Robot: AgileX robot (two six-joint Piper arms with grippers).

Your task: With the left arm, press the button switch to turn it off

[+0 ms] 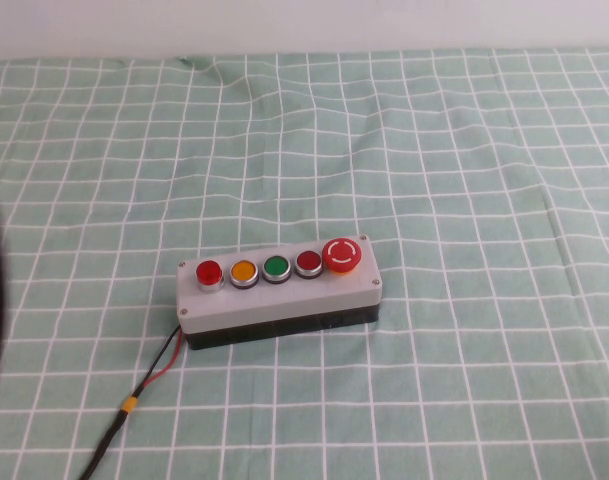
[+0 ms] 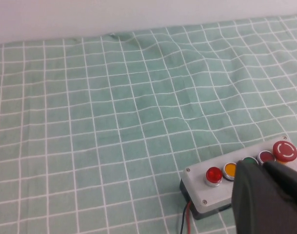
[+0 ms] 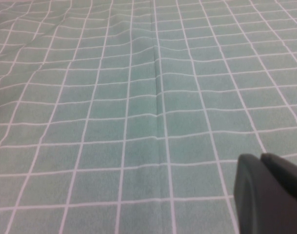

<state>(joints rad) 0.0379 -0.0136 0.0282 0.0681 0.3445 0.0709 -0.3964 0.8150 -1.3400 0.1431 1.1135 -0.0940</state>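
Left wrist view shows the left gripper [image 2: 270, 197] as a dark, blurred bulk close to the lens, and whether its fingers are apart or together cannot be told. Just beyond it, partly covered by it, lies the grey button box [image 2: 199, 187] on the green checked cloth [image 2: 114, 112]. The button switch [image 2: 213, 175] stands at the box's uncovered end, the button clear of the gripper's outline, raised on a silver collar and facing straight up. From the high view, the box [image 1: 279, 300] lies with its long axis across the table, slightly slanted, holding five buttons in a row: the button switch [image 1: 208, 272] at the robot's left end, then a yellow button [image 1: 243, 271], a green button [image 1: 276, 267], a darker red button [image 1: 308, 263], and the mushroom-head button [image 1: 342, 254] at the right end. Red and black wires [image 1: 149, 380] leave the box beneath the switch's end. The right gripper [image 3: 267, 195] hangs over bare cloth, fingers unreadable.
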